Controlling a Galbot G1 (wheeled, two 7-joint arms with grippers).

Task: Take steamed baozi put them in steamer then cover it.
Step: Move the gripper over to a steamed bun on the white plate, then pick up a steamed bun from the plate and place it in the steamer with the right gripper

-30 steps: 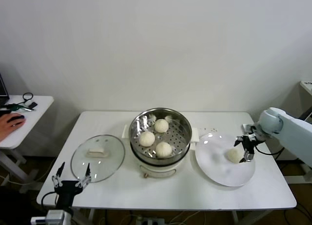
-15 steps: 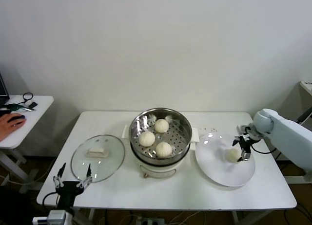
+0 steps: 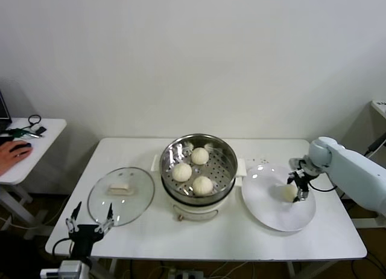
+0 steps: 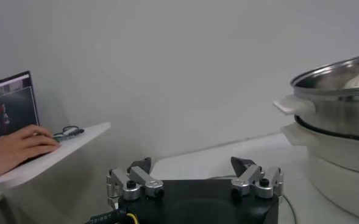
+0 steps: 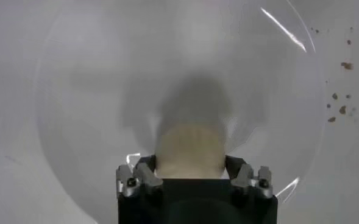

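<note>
Baozi count: three pale cream round dough buns [image 3: 192, 171] sit on the perforated floor of the round shiny stainless-steel steamer pot [image 3: 224, 155] with its white electric base, mid-worktop. Fourth pale round bun [image 3: 288, 192] is over the flat white round plate [image 3: 265, 208], to the robot's right of the steamer, and sits between the fingers of the right tool [image 3: 299, 187]. Right wrist view: right tool [image 5: 190, 176] closing around this bun [image 5: 188, 146], still mostly open, fingers at its two sides, plate [image 5: 81, 85] below; whether the bun touches the plate cannot be told. Round clear glass lid [image 3: 136, 206] with metal rim and cream-white rectangular handle lies flat on the white worktop [image 3: 211, 237], just beside the steamer on the robot's left, steamer uncovered. Left tool [image 3: 89, 220] idle, raised at the near worktop edge beside the lid, fingers spread apart, nothing between them; left wrist view shows the same [image 4: 193, 178], steamer [image 4: 341, 109] off to one side. Separate small white side table [image 3: 39, 149] far left carries a person's hand [image 3: 12, 151].
</note>
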